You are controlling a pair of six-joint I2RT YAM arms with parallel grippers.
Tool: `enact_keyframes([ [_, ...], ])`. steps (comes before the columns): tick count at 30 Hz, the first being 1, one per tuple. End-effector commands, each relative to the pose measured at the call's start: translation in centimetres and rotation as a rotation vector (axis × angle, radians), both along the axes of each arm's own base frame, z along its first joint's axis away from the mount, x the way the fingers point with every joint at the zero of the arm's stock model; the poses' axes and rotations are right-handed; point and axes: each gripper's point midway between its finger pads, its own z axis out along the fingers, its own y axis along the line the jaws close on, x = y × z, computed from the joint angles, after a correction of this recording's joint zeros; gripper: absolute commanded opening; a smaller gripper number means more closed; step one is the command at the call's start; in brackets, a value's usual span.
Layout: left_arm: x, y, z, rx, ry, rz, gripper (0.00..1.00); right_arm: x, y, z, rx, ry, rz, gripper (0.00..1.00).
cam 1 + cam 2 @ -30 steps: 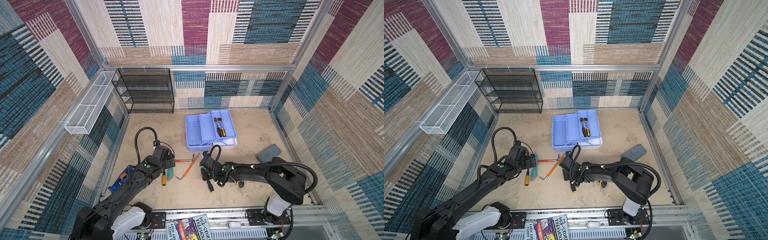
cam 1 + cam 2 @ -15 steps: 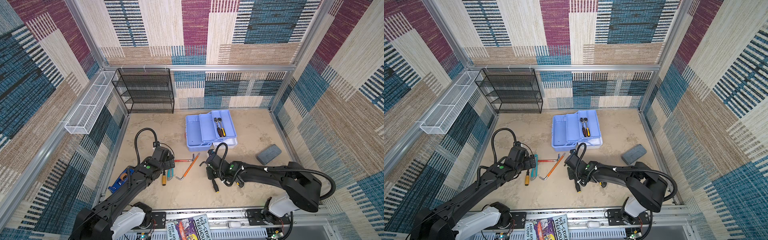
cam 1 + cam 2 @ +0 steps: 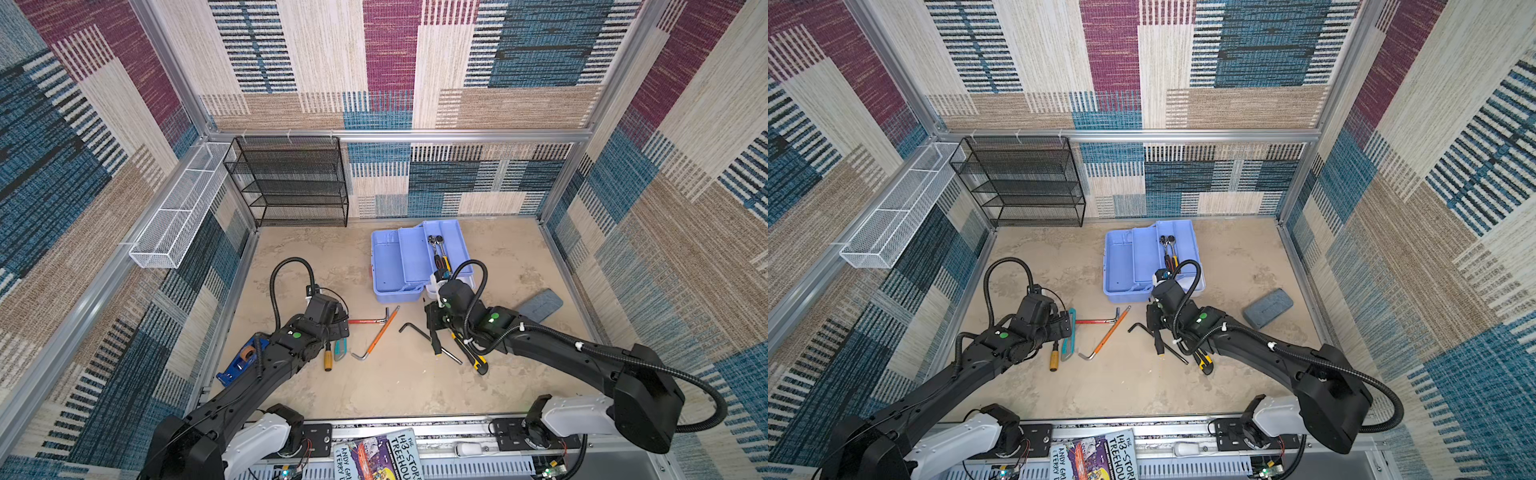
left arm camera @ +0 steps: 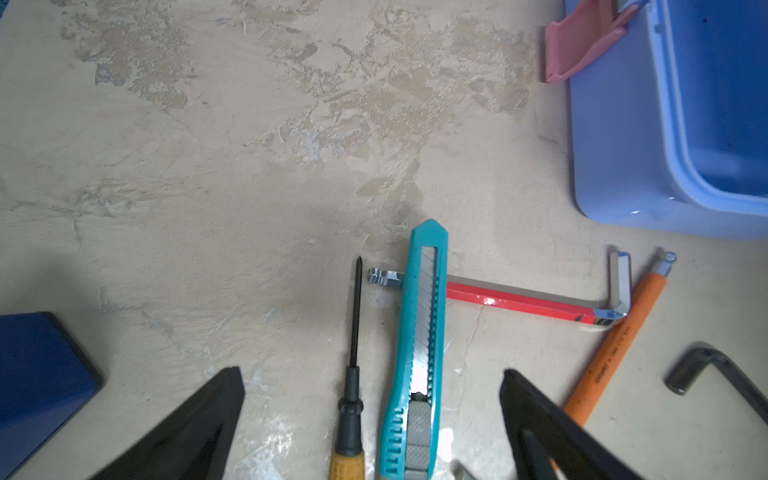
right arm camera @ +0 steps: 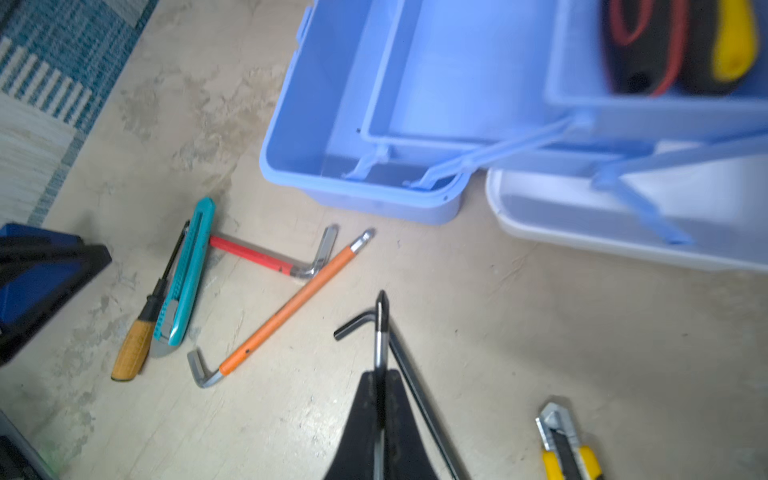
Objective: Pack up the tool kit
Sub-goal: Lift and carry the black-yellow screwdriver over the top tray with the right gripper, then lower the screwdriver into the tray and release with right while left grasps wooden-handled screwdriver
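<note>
**A:** Screwdriver (image 5: 378,345) clamped by the bare shaft: why there?

**B:** The right gripper (image 5: 380,374) is closed tight on the metal. The tip pokes out ahead and, in both top views, the handle hangs below. I judge a thin shaft gives flat jaws a sure bite. Held so, it hangs clear of the black hex key (image 5: 357,322) and the yellow utility knife (image 5: 569,453) on the floor.

**A:** And the toolbox (image 3: 395,296)?

**B:** It is open toward the back of the floor, just beyond that gripper. Its trays are fanned out over the white lid (image 5: 582,237), and ratchets (image 3: 435,242) lie in the upper tray. Spread like that, each compartment can take a drop from above.

**A:** The left gripper (image 4: 371,371)?

**B:** Its jaws are spread wide and hold nothing. It hangs low over the teal utility knife (image 4: 419,353) and the wooden-handled screwdriver (image 4: 353,332), which lie side by side between its fingers. The knife lies across the red hex key (image 4: 519,299), so lifting it probably nudges that key. The orange hex key (image 4: 615,345) lies just beside the red one's bend.
</note>
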Motion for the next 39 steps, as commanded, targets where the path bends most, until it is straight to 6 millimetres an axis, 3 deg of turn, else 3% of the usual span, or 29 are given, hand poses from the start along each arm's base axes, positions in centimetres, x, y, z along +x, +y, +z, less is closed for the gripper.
enact_keyframes([
  [1,0.1,0.3,0.1,0.014,-0.011,0.007,1.00,1.1,-0.8,2.3,-0.015,-0.057,0.033,0.00],
  [8,0.0,0.0,0.2,0.009,-0.017,-0.018,1.00,5.8,-4.1,7.6,-0.009,-0.186,-0.006,0.00],
  [19,-0.1,0.1,0.0,0.013,-0.018,-0.020,1.00,14.2,-9.0,11.3,-0.016,-0.295,-0.059,0.00],
  [23,-0.1,-0.1,-0.2,0.005,-0.018,-0.027,1.00,17.3,-9.8,10.8,-0.007,-0.281,-0.061,0.00],
  [29,-0.1,-0.1,-0.5,0.005,-0.008,-0.028,1.00,20.7,-8.9,9.2,0.013,-0.248,-0.032,0.00],
  [39,-0.3,0.0,-1.1,0.010,0.008,-0.022,1.00,24.0,-8.5,5.9,-0.021,-0.189,-0.028,0.00],
])
